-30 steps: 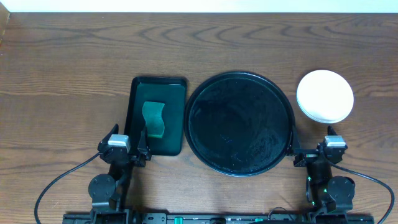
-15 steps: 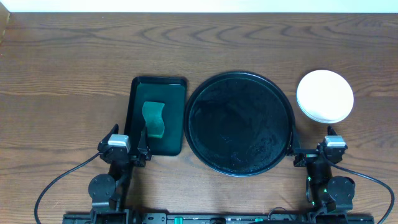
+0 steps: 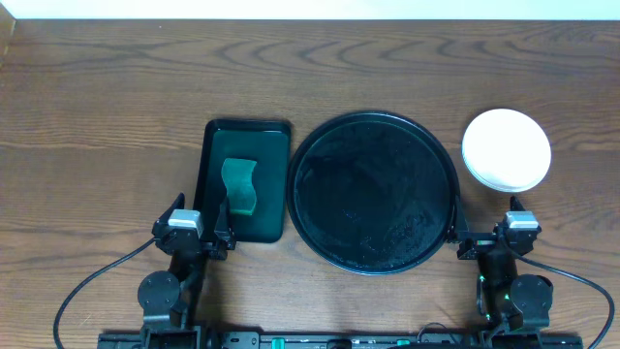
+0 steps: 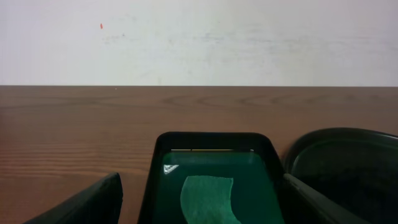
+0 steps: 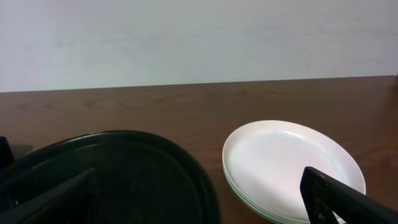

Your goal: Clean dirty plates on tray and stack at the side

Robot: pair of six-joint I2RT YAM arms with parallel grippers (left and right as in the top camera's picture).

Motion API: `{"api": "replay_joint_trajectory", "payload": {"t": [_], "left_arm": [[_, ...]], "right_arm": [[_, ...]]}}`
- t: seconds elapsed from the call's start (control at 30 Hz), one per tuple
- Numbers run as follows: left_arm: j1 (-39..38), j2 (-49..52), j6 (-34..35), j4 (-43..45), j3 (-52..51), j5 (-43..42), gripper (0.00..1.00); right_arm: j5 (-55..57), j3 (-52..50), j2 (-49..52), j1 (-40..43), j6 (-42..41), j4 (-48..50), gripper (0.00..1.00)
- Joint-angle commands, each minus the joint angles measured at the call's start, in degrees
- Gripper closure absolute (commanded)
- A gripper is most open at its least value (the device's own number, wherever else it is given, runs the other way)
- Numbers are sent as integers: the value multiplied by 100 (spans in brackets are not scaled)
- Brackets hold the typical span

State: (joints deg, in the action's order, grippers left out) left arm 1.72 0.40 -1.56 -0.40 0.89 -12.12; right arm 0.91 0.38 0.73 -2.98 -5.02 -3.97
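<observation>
- The left end effector (image 3: 201, 215) is held raised at the near table (image 3: 97, 116) edge, fingers spread wide and holding nothing. The sponge (image 3: 239, 186) lies just ahead of it, between the finger lines, in the green tray (image 3: 266, 145).
- The right end effector (image 3: 486, 225) also stands apart and empty. The tray (image 3: 373, 194) lies ahead to its left, and the plates (image 3: 507, 147) sit ahead to its right, directly on the table.
- The plates form one neat stack just beside the tray rim. The top face shows no green smear. The right wrist view shows more than one rim, but the exact count cannot be told.
- The tray carries no plate, so the task appears finished.
- Judged step: hold the parked pose. Doing it well means leaving both end effectors raised and clear of the stack, and avoiding any sweep that could nudge the plates.
</observation>
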Motion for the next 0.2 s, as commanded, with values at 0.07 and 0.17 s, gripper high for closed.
{"api": "replay_joint_trajectory", "payload": {"t": [0.07, 0.17], "left_arm": [[-20, -17, -76, -236, -66, -243, 20], [-20, -17, -76, -236, -66, -243, 20]], "right_arm": [[33, -7, -17, -44, -50, -20, 1], [33, -7, -17, -44, -50, -20, 1]]}}
